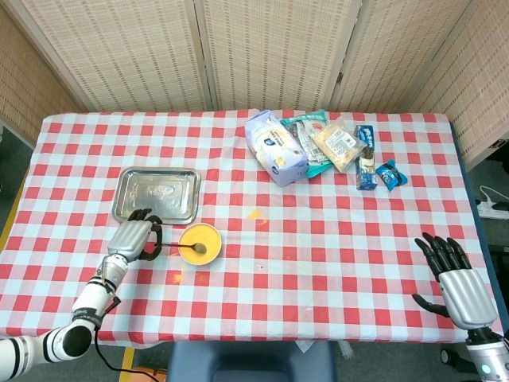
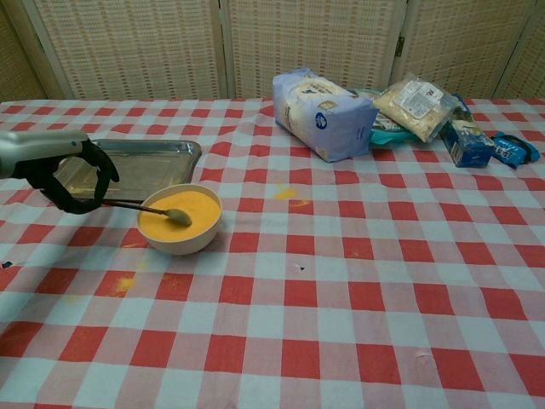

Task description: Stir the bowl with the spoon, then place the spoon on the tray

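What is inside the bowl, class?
Inside the bowl sits yellow filling and the head of the spoon, which the left hand holds by its handle. The bowl's bottom is covered by the filling.

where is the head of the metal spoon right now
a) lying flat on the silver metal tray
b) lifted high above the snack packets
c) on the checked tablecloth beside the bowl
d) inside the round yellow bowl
d) The metal spoon's head sits inside the round yellow bowl, its handle running out to the left hand that holds it, while the silver metal tray behind holds nothing.
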### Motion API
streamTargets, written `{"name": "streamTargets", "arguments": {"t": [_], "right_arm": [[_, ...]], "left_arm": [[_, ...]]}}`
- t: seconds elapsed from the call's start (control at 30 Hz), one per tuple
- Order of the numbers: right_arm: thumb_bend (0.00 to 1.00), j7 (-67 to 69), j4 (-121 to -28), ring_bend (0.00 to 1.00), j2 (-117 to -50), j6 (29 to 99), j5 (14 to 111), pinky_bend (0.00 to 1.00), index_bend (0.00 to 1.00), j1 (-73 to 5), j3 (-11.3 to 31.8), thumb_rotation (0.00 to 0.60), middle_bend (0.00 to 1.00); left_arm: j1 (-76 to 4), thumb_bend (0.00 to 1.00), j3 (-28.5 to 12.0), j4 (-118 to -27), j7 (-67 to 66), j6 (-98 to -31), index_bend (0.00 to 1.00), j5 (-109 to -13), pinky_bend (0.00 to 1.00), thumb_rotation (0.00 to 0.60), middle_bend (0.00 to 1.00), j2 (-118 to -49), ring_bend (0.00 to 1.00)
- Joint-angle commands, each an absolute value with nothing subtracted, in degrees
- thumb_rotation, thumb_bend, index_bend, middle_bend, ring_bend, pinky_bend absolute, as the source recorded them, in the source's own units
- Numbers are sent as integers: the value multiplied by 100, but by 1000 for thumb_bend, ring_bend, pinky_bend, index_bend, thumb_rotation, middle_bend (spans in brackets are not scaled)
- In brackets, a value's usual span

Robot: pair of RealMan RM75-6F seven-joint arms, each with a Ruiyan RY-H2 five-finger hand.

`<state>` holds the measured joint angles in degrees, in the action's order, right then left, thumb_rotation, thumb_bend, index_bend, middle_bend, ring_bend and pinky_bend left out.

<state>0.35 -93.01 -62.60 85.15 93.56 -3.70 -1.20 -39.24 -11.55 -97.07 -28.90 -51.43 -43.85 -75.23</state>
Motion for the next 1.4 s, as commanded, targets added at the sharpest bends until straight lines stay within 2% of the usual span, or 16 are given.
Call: {"name": "streamTargets", "arguments": {"t": [0.03,0.23,0.7,1.07,1.4], "right_arm": [[62,39,-9307,0,-6253,8524,9345,0,0,-367,-110,600,0],[62,48,-9316,0,-6244,8539,9348,0,0,-362,-106,600,0],[62,108,-9305,0,-6214,8574,9339,0,0,-343,-95,600,0],[62,119,-9308,0,-6204,8577,9329,0,0,-339,-87,600,0],[62,127,-9303,0,-6201,8578,9283,0,0,-338,-59,600,0]], "left_arm": [[-4203,867,-1037,-9902,-3433,-5496,782,-4098,6,600,233,-7440,18],[-4316,867,-895,-10147,-3835,-5942,782,-4034,6,600,240,-7472,21],[-4606,864,-781,-10010,-4209,-6227,784,-3871,5,600,256,-7706,35],[-4668,863,-661,-9601,-4402,-6597,784,-4229,5,600,268,-8195,50],[-4649,857,-665,-9365,-4348,-6663,784,-4433,5,600,278,-8400,63]]}}
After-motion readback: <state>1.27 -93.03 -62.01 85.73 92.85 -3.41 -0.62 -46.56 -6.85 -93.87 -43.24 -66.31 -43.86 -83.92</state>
